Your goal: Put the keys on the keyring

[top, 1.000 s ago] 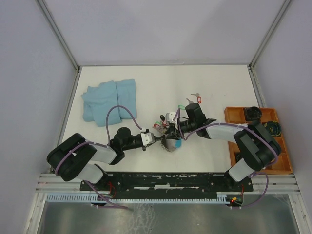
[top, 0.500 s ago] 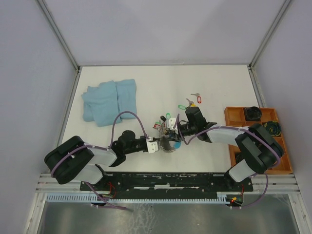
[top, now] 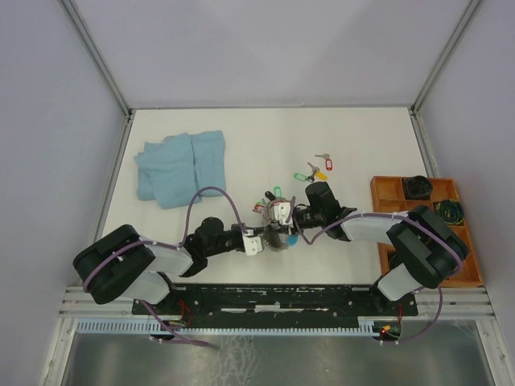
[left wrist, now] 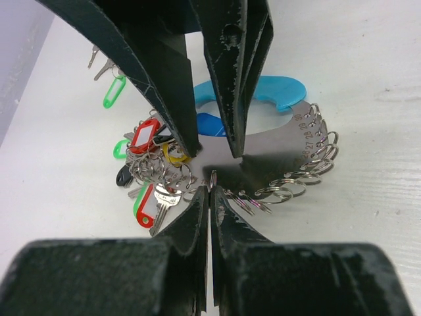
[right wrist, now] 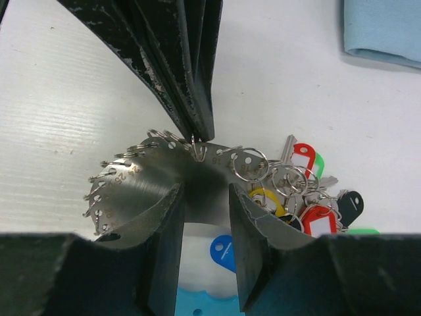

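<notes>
The keyring is a half-round steel plate [left wrist: 276,151] with numbered holes, many split rings and a blue handle [left wrist: 283,92]; it is held between my arms [top: 278,239]. Several tagged keys [right wrist: 309,197] hang on its rings at one end. Three loose keys with green [top: 299,175], yellow [top: 319,173] and red [top: 326,165] tags lie farther back. My left gripper [left wrist: 210,191] is shut on a small split ring [right wrist: 197,150] at the plate's edge. My right gripper [right wrist: 200,194] is open, its fingertips [right wrist: 172,197] down on the plate.
A folded light-blue cloth [top: 179,167] lies at the back left. An orange compartment tray [top: 386,193] with dark items stands at the right edge. Grey walls close in the white table on three sides.
My left gripper has stayed at the plate's edge. My right arm has drawn back toward the near side, uncovering the yellow-tagged loose key.
</notes>
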### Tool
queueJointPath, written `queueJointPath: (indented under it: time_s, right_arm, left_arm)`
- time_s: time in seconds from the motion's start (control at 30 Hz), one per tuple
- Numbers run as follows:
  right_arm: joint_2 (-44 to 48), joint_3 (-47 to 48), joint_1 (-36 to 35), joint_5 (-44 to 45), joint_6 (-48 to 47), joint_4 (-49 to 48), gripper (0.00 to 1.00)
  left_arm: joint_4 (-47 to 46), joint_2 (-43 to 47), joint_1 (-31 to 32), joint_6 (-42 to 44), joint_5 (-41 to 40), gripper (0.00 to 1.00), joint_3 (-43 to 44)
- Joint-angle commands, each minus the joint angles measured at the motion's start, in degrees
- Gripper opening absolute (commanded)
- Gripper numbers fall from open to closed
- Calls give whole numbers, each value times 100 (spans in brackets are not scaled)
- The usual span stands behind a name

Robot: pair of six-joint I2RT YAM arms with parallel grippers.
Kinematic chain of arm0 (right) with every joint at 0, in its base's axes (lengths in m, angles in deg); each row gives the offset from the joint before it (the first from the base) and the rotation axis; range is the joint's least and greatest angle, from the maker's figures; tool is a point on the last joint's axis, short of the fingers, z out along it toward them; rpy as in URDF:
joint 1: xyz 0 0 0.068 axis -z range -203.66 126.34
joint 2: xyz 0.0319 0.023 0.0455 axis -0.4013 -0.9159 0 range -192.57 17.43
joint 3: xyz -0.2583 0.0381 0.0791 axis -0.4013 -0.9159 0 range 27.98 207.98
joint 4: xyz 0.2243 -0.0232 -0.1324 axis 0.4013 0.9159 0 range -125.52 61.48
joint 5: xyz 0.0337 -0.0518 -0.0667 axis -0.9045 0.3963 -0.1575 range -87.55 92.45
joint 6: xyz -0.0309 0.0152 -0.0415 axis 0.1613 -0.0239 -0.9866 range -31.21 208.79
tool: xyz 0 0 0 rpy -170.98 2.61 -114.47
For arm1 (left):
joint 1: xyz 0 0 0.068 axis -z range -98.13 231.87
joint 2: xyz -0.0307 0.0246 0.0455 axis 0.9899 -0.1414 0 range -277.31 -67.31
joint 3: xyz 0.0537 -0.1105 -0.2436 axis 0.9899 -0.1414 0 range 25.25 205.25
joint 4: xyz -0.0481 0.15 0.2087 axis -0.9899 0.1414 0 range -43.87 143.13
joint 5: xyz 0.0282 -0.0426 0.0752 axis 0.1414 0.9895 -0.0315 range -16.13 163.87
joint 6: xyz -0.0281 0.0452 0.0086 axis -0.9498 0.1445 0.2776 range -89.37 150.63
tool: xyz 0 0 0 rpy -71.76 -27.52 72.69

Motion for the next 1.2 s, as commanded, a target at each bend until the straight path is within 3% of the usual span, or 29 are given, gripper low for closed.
queueJointPath:
  time_s: [0.0, 0.23, 0.47, 0.7, 0.87, 1.17]
  right_arm:
    - [220, -10, -43, 289, 63, -468, 41]
    - [642, 125, -46, 1200, 1297, -588, 42]
    - [565, 998, -13, 3395, 2584, 805, 46]
    - [126, 1979, 362, 5029, 3710, 2060, 47]
    - [-542, 2826, 847, 5101, 4076, 3057, 44]
    - [-1389, 3366, 1500, 4700, 4435, 3123, 42]
  left_arm:
    - [-445, 83, 48, 335, -158, 3, -30]
    - [-348, -7, 57, 327, -320, 3, -16]
    - [-182, 23, 57, 263, -508, 3, 14]
    - [-129, 77, 52, 198, -831, 3, 13]
    - [-88, 109, 56, 165, -817, 3, 13]
    - [-23, 128, 60, 130, -798, 3, 22]
